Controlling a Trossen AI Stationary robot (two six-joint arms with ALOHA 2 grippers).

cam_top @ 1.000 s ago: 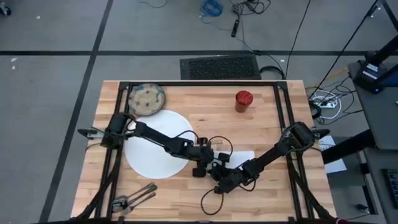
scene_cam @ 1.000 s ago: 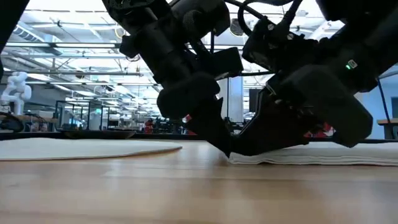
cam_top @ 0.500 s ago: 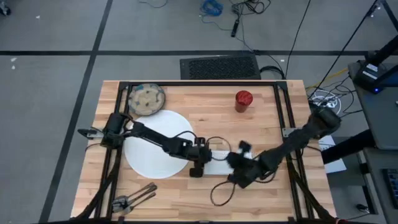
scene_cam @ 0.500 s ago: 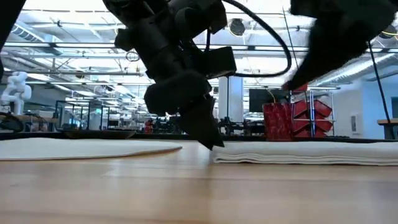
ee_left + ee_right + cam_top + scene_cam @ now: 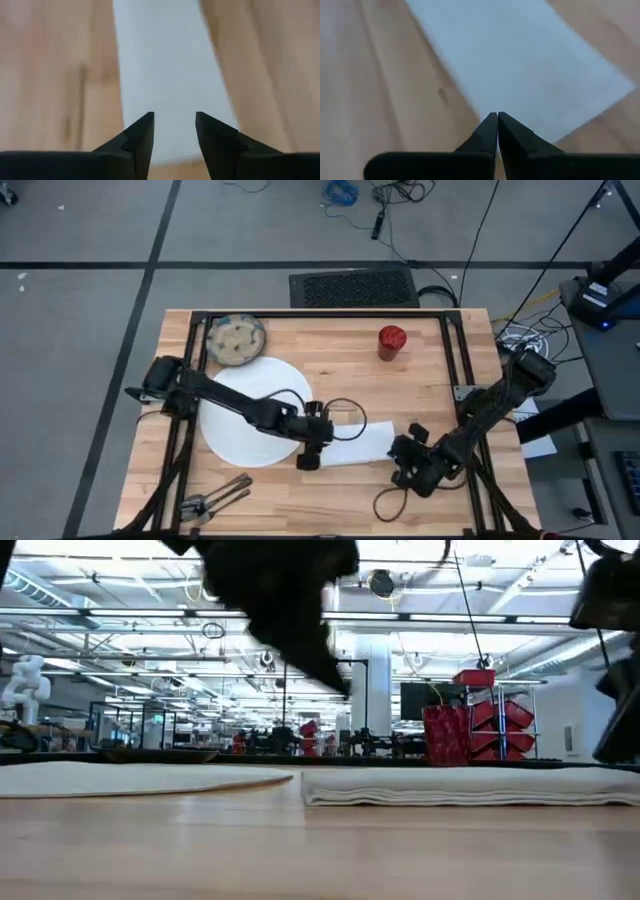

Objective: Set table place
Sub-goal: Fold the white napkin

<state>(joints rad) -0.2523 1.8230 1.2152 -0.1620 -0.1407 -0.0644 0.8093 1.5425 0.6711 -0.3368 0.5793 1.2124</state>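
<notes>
Napkin (image 5: 352, 444) — a folded white cloth — lies flat on the wooden counter (image 5: 330, 370), just beside the right edge of the large white placemat (image 5: 245, 415). Left gripper (image 5: 309, 457) hangs over the napkin's left end, jaws parted by a narrow gap with nothing between them; its fingers (image 5: 140, 137) frame the cloth in the left wrist view. Right gripper (image 5: 405, 463) sits just off the napkin's right end, jaws pressed together and empty. Speckled bowl (image 5: 236, 340) rests at the placemat's far-left side, touching or nearly so; red cup (image 5: 391, 341) stands well apart toward the far right; dark cutlery (image 5: 215, 498) lies at the near-left corner.
</notes>
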